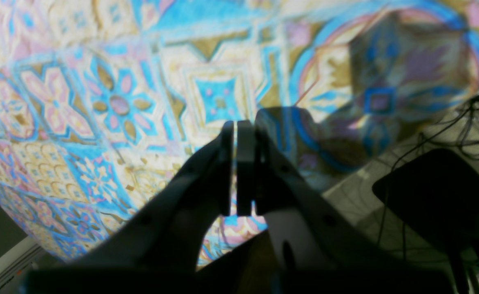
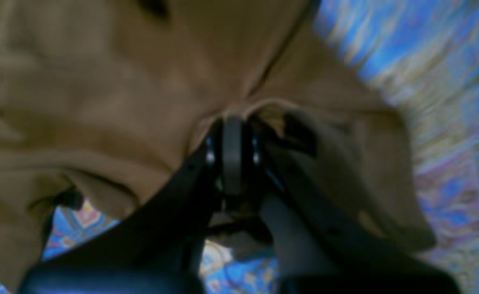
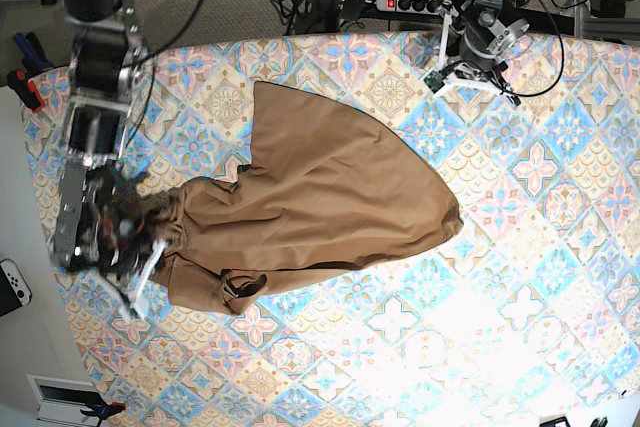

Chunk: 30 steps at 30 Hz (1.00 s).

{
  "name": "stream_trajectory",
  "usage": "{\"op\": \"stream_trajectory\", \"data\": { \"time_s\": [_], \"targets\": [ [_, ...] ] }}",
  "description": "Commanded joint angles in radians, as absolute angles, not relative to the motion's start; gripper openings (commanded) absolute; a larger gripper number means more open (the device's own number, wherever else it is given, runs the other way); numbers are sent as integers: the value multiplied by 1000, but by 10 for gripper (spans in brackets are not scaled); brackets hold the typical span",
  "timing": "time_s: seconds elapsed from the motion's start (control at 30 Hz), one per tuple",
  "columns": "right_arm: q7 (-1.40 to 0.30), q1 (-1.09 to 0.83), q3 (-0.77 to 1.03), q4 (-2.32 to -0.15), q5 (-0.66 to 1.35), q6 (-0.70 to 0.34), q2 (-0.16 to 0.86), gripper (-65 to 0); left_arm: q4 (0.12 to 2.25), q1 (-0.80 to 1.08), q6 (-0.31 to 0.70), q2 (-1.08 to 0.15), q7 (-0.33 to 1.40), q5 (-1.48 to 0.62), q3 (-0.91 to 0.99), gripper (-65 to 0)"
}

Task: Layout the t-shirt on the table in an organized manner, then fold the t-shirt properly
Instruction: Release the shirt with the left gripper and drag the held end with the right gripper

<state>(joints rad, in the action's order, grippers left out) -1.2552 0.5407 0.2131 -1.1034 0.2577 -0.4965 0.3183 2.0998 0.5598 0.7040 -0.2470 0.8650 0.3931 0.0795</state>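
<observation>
The tan-brown t-shirt [image 3: 330,187] lies crumpled across the middle-left of the table [image 3: 520,277], fanning out to the right and bunched at its left end. My right gripper [image 3: 150,232] is at that bunched end, near the table's left edge. In the right wrist view it [image 2: 232,122] is shut on a fold of the t-shirt [image 2: 100,81], with fabric draped around both fingers. My left gripper [image 3: 478,52] hovers at the table's far edge, well away from the shirt. Its jaws [image 1: 235,124] are shut with nothing between them, over the patterned table cover [image 1: 121,102].
Cables and a power strip [image 3: 410,2] lie beyond the far edge. A black flat object [image 1: 435,196] with wires sits off the table below my left gripper. A white controller [image 3: 12,285] and red-handled tools [image 3: 25,82] lie off the left edge.
</observation>
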Motion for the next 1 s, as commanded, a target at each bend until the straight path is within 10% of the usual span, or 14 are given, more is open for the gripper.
{"op": "stream_trajectory", "data": {
  "time_s": [0.0, 0.1, 0.4, 0.97],
  "targets": [
    [-1264, 541, 217, -1106, 251, -496, 335, -650, 2114, 553, 698, -251, 860, 394, 81, -650],
    [-1264, 541, 217, -1109, 251, -496, 335, -650, 2114, 552, 698, -251, 860, 394, 81, -650],
    [-1222, 536, 214, -1133, 249, -496, 335, -261, 2111, 490, 698, -200, 862, 403, 44, -650],
    [-1175, 348, 616, -1446, 249, -498, 337, -241, 2106, 489, 698, -200, 862, 403, -30, -650]
  ]
}}
